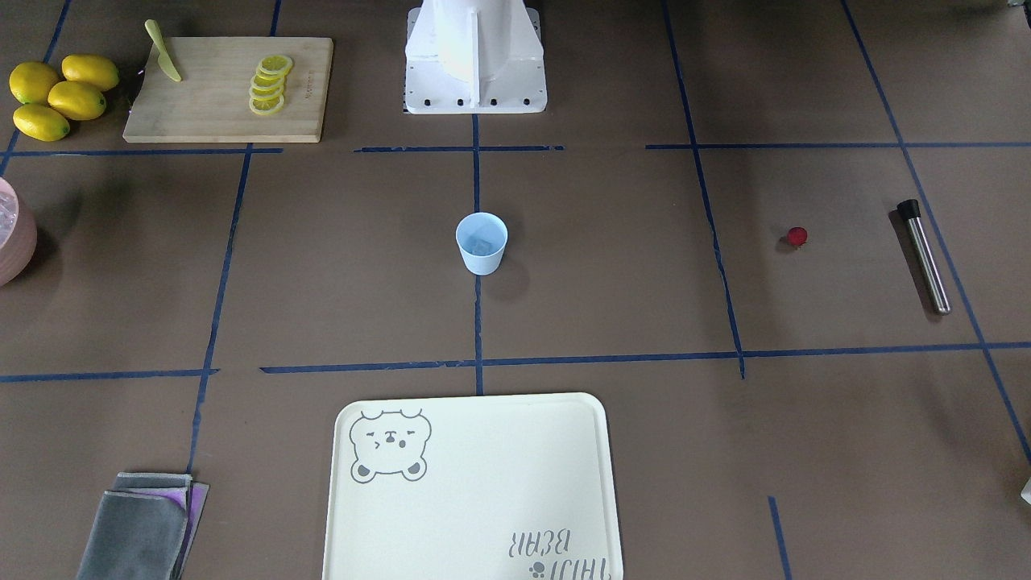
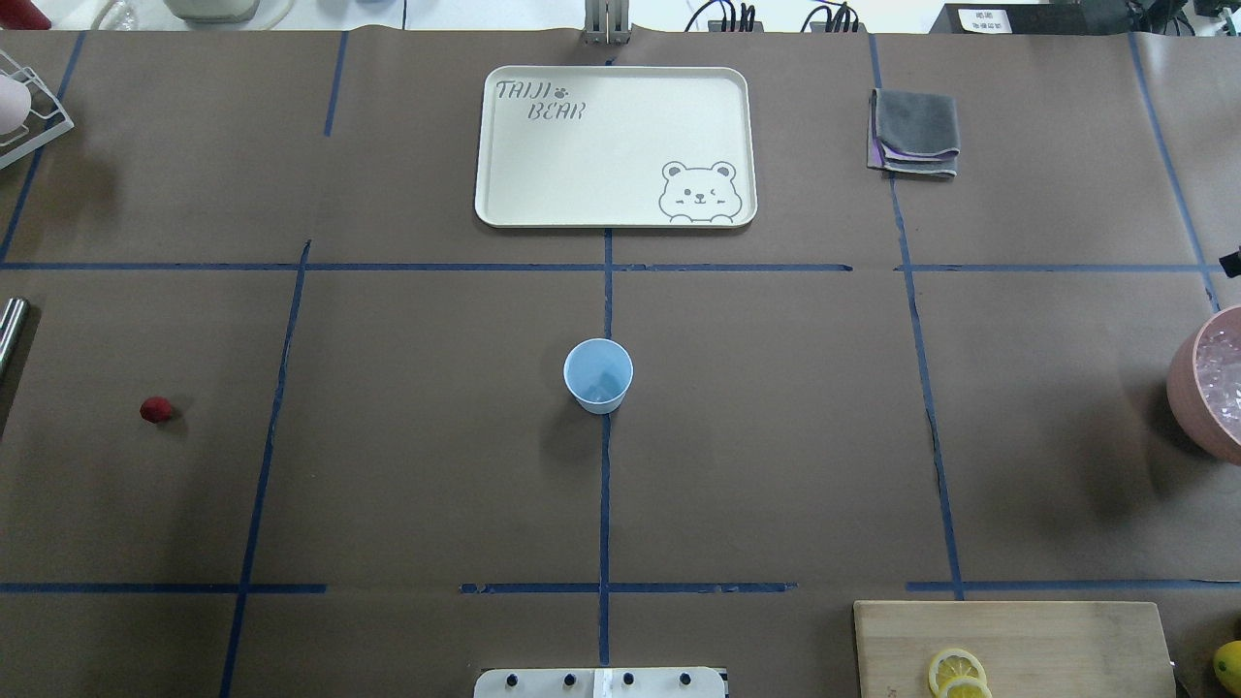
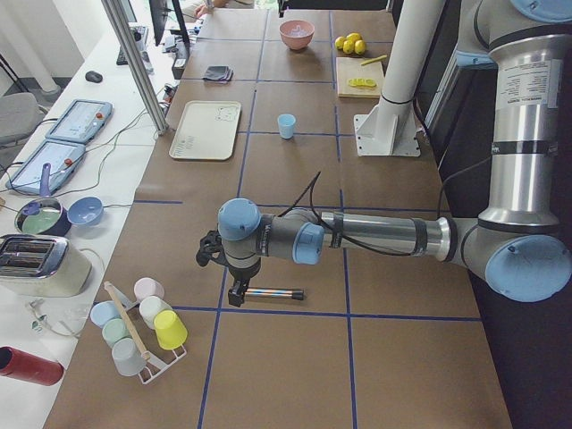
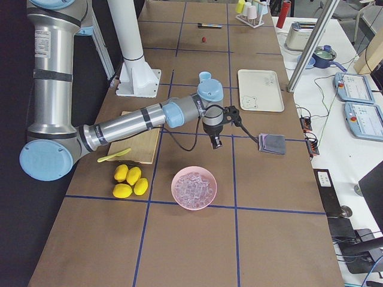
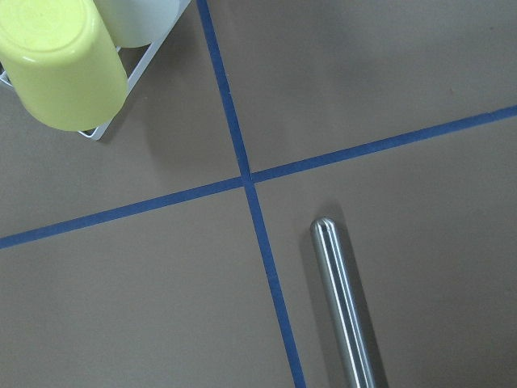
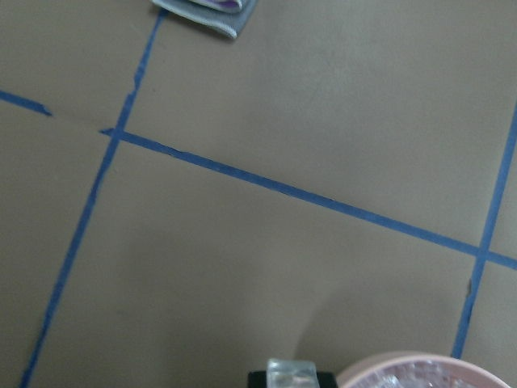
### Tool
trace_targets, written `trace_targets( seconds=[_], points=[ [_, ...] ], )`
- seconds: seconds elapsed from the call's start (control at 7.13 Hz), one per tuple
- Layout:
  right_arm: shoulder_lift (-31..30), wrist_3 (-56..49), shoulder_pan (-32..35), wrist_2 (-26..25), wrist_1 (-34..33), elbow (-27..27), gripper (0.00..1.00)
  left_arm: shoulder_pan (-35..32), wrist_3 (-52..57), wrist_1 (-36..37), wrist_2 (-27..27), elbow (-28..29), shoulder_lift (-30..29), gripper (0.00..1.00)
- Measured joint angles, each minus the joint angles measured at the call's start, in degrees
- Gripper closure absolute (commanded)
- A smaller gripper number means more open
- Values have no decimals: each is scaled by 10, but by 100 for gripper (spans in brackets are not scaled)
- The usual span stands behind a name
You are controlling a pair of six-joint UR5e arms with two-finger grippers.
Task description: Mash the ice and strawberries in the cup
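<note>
The pale blue cup (image 1: pixel 482 242) stands upright at the table's middle, also seen from overhead (image 2: pixel 598 375); something pale lies in its bottom. The red strawberry (image 1: pixel 797 236) lies alone on the robot's left side (image 2: pixel 155 410). Ice (image 4: pixel 193 187) fills the pink bowl (image 2: pixel 1185 388) on the right. My right gripper (image 4: pixel 216 143) hovers between bowl and cup; in its wrist view the tips (image 6: pixel 292 381) hold a clear ice cube (image 6: pixel 292 372). My left gripper (image 3: pixel 237 295) hangs over the end of the steel muddler (image 5: pixel 346 307); I cannot tell whether it is open or shut.
A cream bear tray (image 2: pixel 504 208) lies beyond the cup. A folded grey cloth (image 2: pixel 914 131) is at the far right. A cutting board (image 1: pixel 201 113) holds lemon slices and a knife beside several lemons (image 1: pixel 60 95). A cup rack (image 3: pixel 138 326) stands at the left end.
</note>
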Motion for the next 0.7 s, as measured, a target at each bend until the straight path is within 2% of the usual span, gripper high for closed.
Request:
trace_targets(
  seconds=[0.28, 0.42, 0.7],
  points=[
    [98, 91, -35, 0, -64, 7, 94, -2, 1, 3, 1, -12, 11, 0],
    [145, 166, -82, -10, -72, 7, 94, -2, 0, 4, 1, -10, 13, 0],
    [251, 350, -216, -83, -77, -7, 92, -1, -1, 4, 1, -5, 13, 0]
  ],
)
